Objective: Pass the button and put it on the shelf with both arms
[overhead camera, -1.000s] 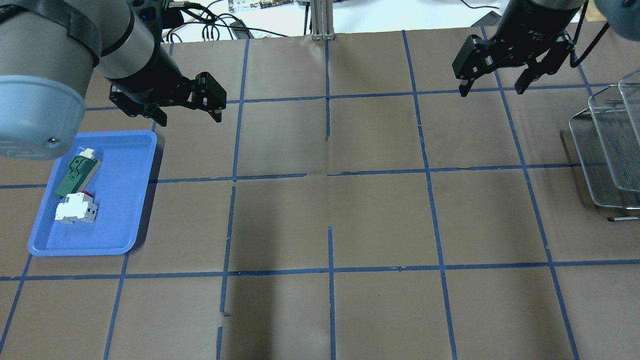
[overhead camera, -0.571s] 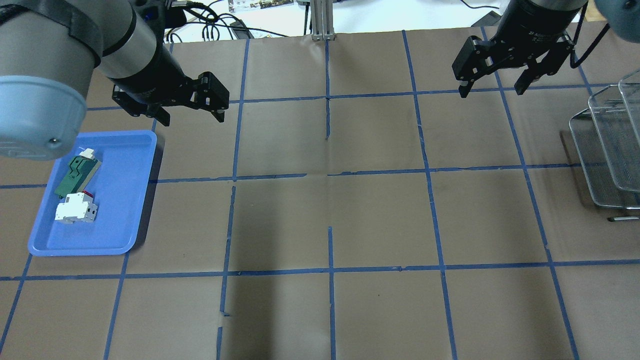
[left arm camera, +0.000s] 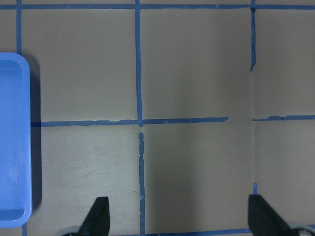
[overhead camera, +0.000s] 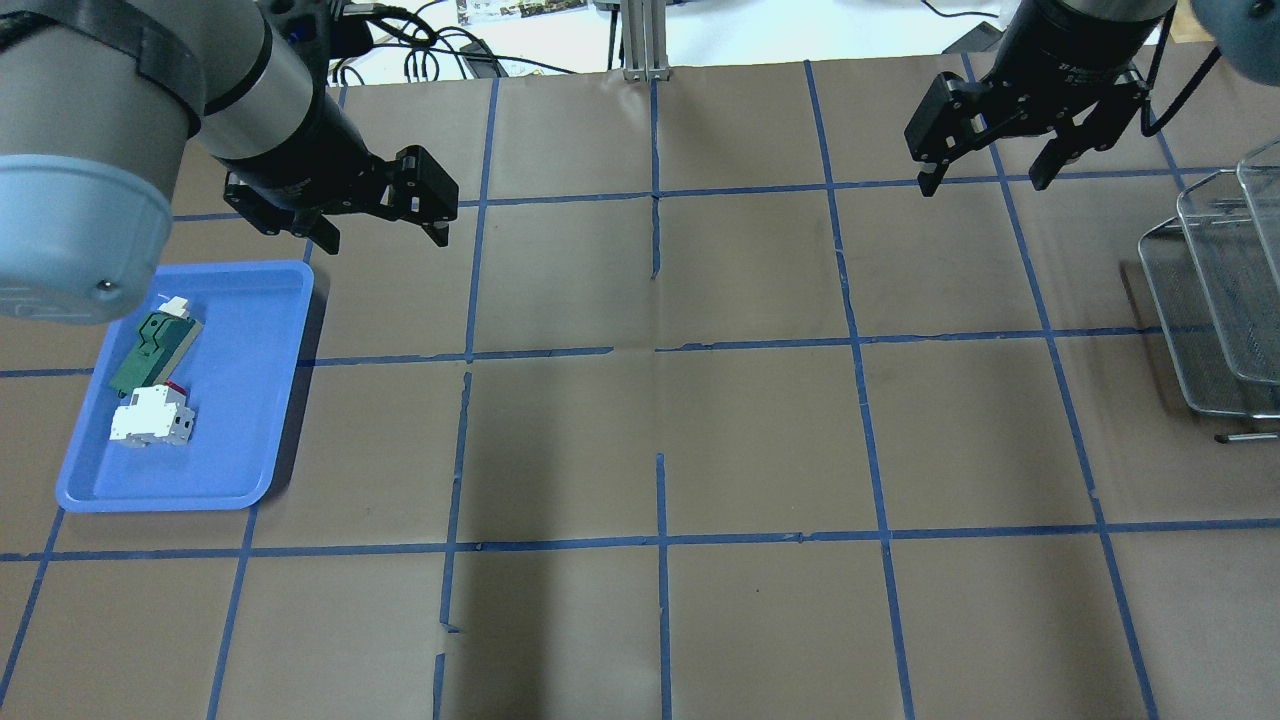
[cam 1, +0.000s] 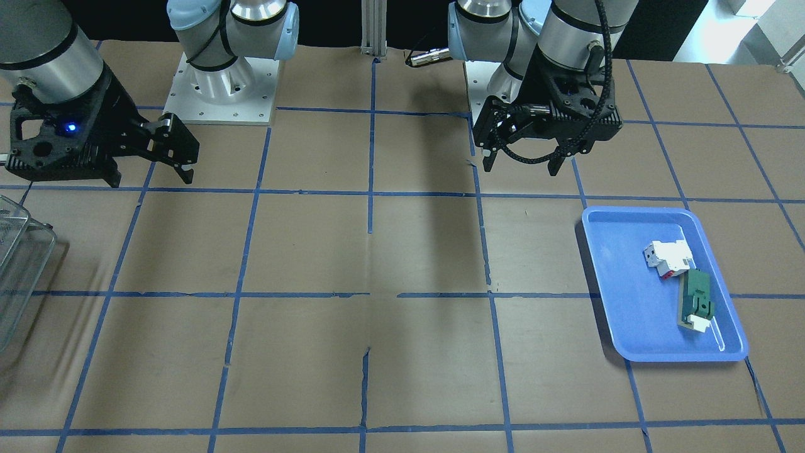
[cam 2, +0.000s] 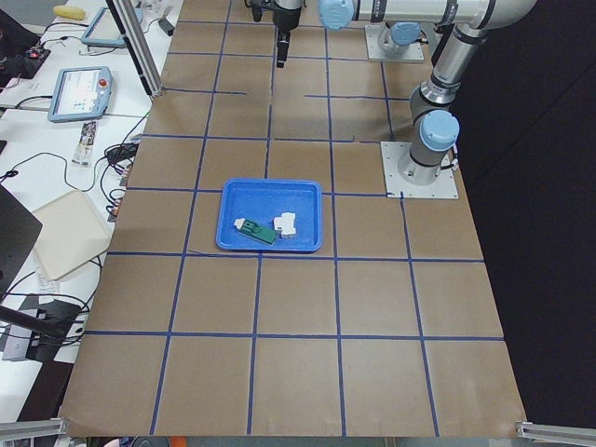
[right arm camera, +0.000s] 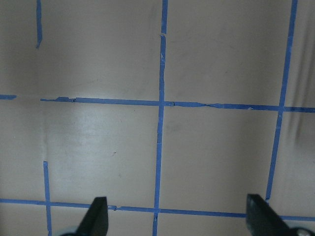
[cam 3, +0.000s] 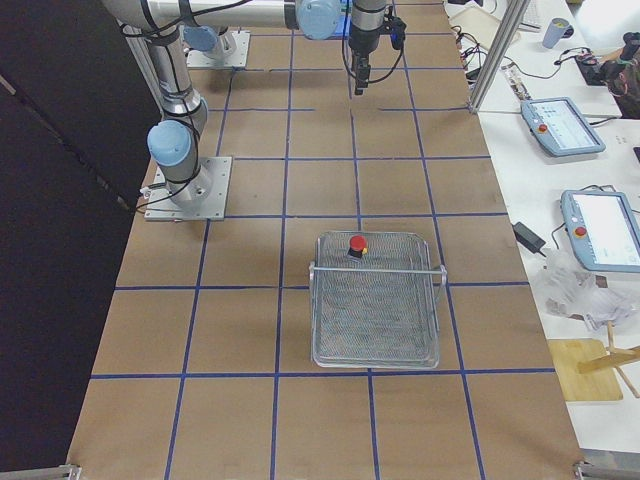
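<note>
The button (cam 3: 357,243), with a red cap on a black body, stands on the top level of the wire shelf (cam 3: 376,320) near its far edge. It shows only in the exterior right view. My left gripper (overhead camera: 385,240) is open and empty, hovering just beyond the blue tray's far right corner; it also shows in the front-facing view (cam 1: 522,168) and the left wrist view (left arm camera: 179,219). My right gripper (overhead camera: 983,185) is open and empty, hovering left of the shelf (overhead camera: 1215,300); it also shows in the right wrist view (right arm camera: 177,219).
The blue tray (overhead camera: 250,400) at the table's left holds a green-and-white block (overhead camera: 155,350) and a white-and-red block (overhead camera: 150,415). The table is brown paper with a grid of blue tape. Cables lie past the far edge.
My left gripper has shifted very slightly to the right. My right gripper has not moved. Both stay open.
</note>
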Controlling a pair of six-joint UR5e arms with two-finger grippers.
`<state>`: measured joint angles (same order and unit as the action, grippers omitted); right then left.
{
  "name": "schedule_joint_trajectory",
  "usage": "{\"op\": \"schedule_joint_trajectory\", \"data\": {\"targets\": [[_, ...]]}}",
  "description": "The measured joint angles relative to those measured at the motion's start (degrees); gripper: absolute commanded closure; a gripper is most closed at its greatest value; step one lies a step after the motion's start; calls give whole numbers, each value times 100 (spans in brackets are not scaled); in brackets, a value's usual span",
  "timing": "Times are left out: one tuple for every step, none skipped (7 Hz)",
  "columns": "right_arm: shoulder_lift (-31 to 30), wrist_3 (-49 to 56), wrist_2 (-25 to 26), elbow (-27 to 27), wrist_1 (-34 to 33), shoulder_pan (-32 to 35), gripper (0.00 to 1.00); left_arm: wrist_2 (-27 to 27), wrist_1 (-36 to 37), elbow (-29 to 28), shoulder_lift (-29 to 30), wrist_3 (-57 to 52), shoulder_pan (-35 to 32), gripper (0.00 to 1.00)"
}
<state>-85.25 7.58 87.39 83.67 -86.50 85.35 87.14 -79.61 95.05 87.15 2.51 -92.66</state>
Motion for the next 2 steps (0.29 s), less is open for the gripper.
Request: {"op": "schedule_joint_trajectory", "data": {"targets": [[0,4,15,7,-8,-13,0,4,0,-7,2,2,-2,0],[-6,-15,39,11,-7,-13,0,10,4,-12,9,3,0,0]]}}
